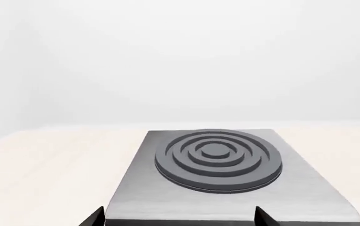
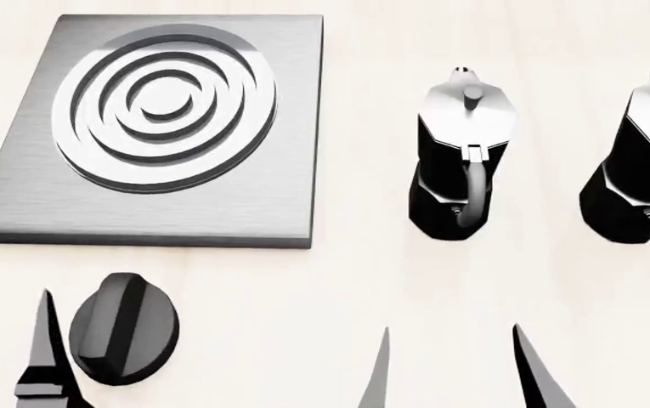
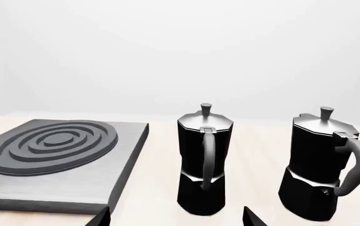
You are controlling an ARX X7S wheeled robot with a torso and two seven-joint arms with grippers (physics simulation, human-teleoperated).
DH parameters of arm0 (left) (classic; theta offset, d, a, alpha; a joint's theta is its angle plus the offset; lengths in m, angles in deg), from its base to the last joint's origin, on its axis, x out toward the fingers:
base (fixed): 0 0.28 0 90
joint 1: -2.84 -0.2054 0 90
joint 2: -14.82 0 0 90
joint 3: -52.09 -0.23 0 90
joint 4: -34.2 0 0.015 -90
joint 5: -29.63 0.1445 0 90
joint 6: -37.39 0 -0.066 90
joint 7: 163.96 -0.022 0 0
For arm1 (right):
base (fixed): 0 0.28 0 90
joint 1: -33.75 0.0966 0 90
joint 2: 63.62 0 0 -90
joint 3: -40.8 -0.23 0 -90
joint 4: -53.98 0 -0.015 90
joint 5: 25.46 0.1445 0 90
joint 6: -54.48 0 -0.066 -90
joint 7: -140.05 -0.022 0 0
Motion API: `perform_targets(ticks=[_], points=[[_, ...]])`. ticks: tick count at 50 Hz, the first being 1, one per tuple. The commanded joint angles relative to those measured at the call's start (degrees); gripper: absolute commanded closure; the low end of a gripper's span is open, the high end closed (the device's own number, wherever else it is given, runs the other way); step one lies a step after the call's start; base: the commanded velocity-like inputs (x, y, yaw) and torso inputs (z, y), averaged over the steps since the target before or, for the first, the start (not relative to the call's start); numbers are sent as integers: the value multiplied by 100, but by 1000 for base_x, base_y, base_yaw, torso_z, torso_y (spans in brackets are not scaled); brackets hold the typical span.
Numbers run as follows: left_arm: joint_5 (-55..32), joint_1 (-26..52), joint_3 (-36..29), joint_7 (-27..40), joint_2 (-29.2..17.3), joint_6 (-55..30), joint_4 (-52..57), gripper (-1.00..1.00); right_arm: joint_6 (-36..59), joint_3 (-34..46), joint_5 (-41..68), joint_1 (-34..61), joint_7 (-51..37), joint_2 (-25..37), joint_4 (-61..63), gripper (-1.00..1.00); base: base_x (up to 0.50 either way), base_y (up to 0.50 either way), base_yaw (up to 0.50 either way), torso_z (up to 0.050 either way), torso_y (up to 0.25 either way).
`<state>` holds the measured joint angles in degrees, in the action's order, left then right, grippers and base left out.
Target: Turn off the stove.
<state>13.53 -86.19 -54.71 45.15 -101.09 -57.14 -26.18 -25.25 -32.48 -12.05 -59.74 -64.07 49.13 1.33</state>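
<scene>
Left wrist: I see the stove (image 1: 230, 188) lower centre, left gripper (image 1: 178, 217) tips spread, mostly cropped. Head: knob (image 2: 123, 327) lower left, right moka pot (image 2: 642, 161) cut off. Right wrist: right gripper (image 3: 176, 217) spread, barely visible.

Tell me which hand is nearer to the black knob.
The left. The left hand has a finger right beside the knob, at its left edge. The right hand is apart from it, on the knob's right, in front of the two coffee pots.
</scene>
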Motion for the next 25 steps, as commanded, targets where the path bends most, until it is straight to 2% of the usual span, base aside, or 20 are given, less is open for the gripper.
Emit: perform_targets(ticks=[1, 25], points=[[-144, -72, -38, -93, -121, -76, 363, -100, -68, -7, 23, 83, -2, -25, -94, -100, 0, 0, 0, 0, 0], [-540, 116, -104, -204, -265, -469, 765, -100, 224, -43, 98, 505, -93, -47, 17, -100, 0, 0, 0, 0, 0]])
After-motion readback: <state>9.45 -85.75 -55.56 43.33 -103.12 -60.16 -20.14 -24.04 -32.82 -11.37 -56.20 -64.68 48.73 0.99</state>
